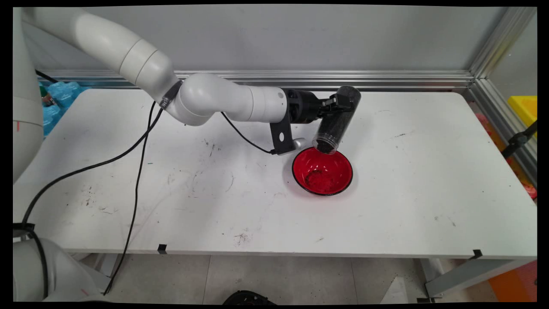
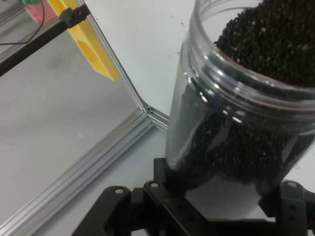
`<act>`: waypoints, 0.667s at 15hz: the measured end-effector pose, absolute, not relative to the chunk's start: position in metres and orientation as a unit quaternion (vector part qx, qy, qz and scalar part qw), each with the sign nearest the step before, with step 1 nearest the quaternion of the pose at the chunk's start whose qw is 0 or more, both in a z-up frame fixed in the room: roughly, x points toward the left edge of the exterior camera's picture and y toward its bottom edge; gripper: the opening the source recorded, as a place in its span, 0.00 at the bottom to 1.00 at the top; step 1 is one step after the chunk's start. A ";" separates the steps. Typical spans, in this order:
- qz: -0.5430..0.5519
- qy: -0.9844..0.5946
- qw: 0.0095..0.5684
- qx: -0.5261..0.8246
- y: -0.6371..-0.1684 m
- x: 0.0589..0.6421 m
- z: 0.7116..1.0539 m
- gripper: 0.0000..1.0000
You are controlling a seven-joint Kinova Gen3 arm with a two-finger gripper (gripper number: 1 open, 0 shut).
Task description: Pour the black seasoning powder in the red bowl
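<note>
Gripping a clear plastic jar [image 1: 337, 116] of small black granules [image 2: 268, 44] in the black gripper [image 1: 339, 104], fingers closed against the jar's sides near its closed upper end. Hanging tilted over the far rim of a red bowl [image 1: 322, 171], long axis running from upper right down to lower left in the main view, open mouth pointing down and slightly toward the arm. Sitting with the mouth just above the bowl's far edge; whether touching the rim, cannot tell. Showing some dark granules lying in the bottom of the bowl. Resting the bowl on the white table [image 1: 407, 180], a little right of centre. Reaching in from the upper left, the white arm [image 1: 214, 101] stretching nearly level across the table's far side, black cables [image 1: 137, 171] drooping from it to the near left. In the hand view, filling the right side with the jar, threaded neck uppermost, granules packed up to the mouth. Standing behind, an aluminium frame [image 1: 484, 81] at the far right corner, with a yellow object [image 1: 525, 107] beyond it.
</note>
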State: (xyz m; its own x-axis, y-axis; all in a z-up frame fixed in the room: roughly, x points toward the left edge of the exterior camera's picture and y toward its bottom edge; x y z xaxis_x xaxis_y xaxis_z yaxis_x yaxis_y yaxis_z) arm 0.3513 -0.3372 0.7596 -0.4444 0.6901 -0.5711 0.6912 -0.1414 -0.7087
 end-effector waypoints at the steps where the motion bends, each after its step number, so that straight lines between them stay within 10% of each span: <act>1: -0.542 0.654 0.001 0.528 -0.337 0.352 0.759 0.00; 10: -0.549 0.644 0.003 0.533 -0.339 0.352 0.759 0.00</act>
